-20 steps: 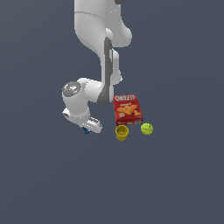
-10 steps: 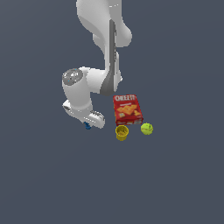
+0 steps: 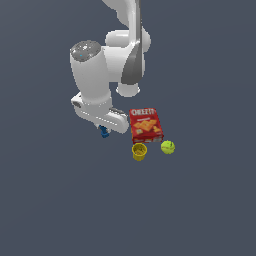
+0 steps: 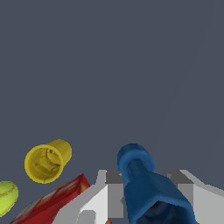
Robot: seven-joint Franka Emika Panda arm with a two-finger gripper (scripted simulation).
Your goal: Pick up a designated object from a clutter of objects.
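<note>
Since your tool (image 4: 144, 197) is clamped on the blue item (image 4: 146, 186) only near its end, w/ a jerky lift it could slip out.

Plain dark grey floor (image 3: 210, 210) carries three things: red Cheez-It box (image 3: 146, 125) lying flat, yellow cup (image 3: 139, 151) just beside its near edge, yellow-green tennis ball (image 3: 168, 147) near the cup, on the exterior view's right.

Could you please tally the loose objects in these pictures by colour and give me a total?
Red: 1, box
Yellow: 1, cup
Yellow-green: 1, ball
Blue: 1, item between the jaws
Total: 4
</note>
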